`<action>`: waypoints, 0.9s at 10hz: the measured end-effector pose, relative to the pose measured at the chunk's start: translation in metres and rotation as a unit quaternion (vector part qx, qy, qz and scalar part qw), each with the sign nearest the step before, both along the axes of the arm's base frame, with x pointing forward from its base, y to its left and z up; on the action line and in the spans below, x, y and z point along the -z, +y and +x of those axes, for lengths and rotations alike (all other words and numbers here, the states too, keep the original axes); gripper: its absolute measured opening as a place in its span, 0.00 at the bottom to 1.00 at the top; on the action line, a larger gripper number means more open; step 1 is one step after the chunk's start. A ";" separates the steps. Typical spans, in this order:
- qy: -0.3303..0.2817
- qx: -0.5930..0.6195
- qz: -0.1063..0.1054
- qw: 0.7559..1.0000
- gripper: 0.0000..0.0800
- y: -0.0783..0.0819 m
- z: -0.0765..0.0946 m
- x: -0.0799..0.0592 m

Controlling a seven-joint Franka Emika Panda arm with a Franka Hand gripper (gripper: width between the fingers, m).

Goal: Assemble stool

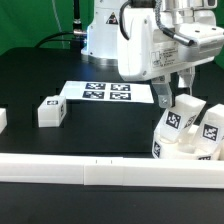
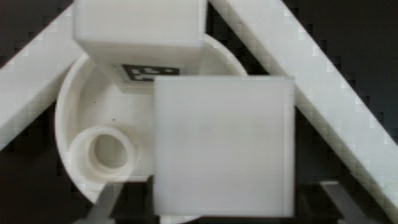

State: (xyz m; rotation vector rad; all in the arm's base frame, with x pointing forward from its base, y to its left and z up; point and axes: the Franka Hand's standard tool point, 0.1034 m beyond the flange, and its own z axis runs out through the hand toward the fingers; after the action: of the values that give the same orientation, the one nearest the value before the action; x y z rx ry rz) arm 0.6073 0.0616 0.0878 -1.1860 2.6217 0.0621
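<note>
The round white seat point(image 1: 190, 152) lies at the exterior view's right, against the white rail. Two white tagged legs stand on it: one point(image 1: 178, 120) under my gripper, one point(image 1: 212, 125) beside it. A third leg point(image 1: 50, 111) lies loose on the black table at the left. My gripper point(image 1: 177, 97) is partly closed, its fingers gripping the top of the nearer leg. In the wrist view that leg point(image 2: 222, 145) fills the middle between my gripper point(image 2: 228, 206) fingers. The seat point(image 2: 80, 100) shows an empty socket point(image 2: 111, 152), and the other leg point(image 2: 143, 35) stands beyond.
The marker board point(image 1: 100, 92) lies flat at the table's middle. A long white rail point(image 1: 100, 170) runs along the front edge. In the wrist view, rails point(image 2: 302, 60) close in on the seat from both sides. A white piece point(image 1: 2, 120) shows at the far left edge.
</note>
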 end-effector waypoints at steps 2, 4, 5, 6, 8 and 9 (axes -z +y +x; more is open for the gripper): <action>-0.001 -0.011 0.001 1.000 0.68 0.002 -0.001 0.001; -0.009 -0.043 0.005 0.999 0.77 0.002 0.006 -0.018; -0.018 -0.056 0.006 0.998 0.81 0.004 0.007 -0.028; -0.017 -0.056 0.005 0.998 0.81 0.003 0.005 -0.026; -0.026 -0.128 -0.014 0.991 0.81 0.003 0.005 -0.023; -0.032 -0.162 -0.022 0.986 0.81 0.003 0.005 -0.023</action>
State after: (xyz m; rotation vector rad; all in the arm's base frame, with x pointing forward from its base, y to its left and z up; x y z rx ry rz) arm 0.6120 0.0648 0.1107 -1.5907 2.3634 0.0282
